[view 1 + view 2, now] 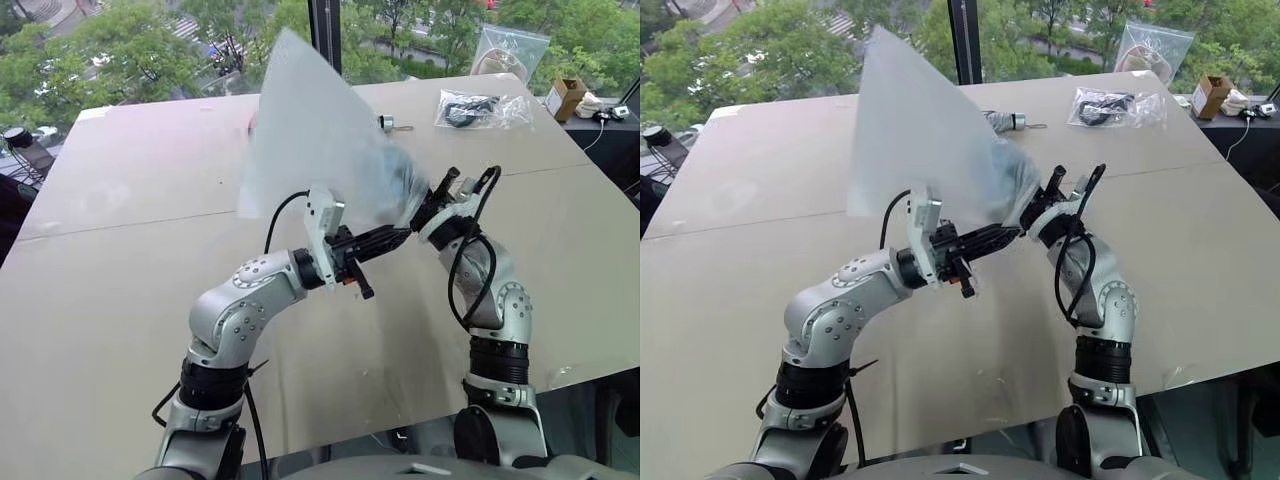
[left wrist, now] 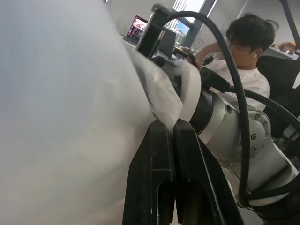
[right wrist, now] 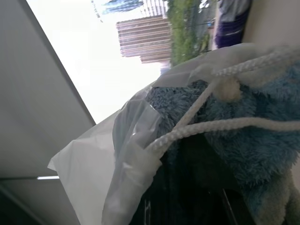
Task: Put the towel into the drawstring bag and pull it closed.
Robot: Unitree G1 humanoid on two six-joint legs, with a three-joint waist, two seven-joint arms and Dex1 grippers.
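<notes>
Both arms silver-grey metal w/ round joint housings, small screws on covers, black ribbed bands at forearms. Black cables loop outside each arm. Left gripper [image 1: 385, 240]: black fingers, white bracket at wrist, small orange-red mark. Right gripper [image 1: 425, 205]: black, white collar behind.

You see a plain, translucent white drawstring bag [image 1: 305, 130], a light blue towel [image 3: 262, 140] beneath its white cords, black fingers [image 2: 164, 178], and a beige worktop [image 1: 120, 300].
</notes>
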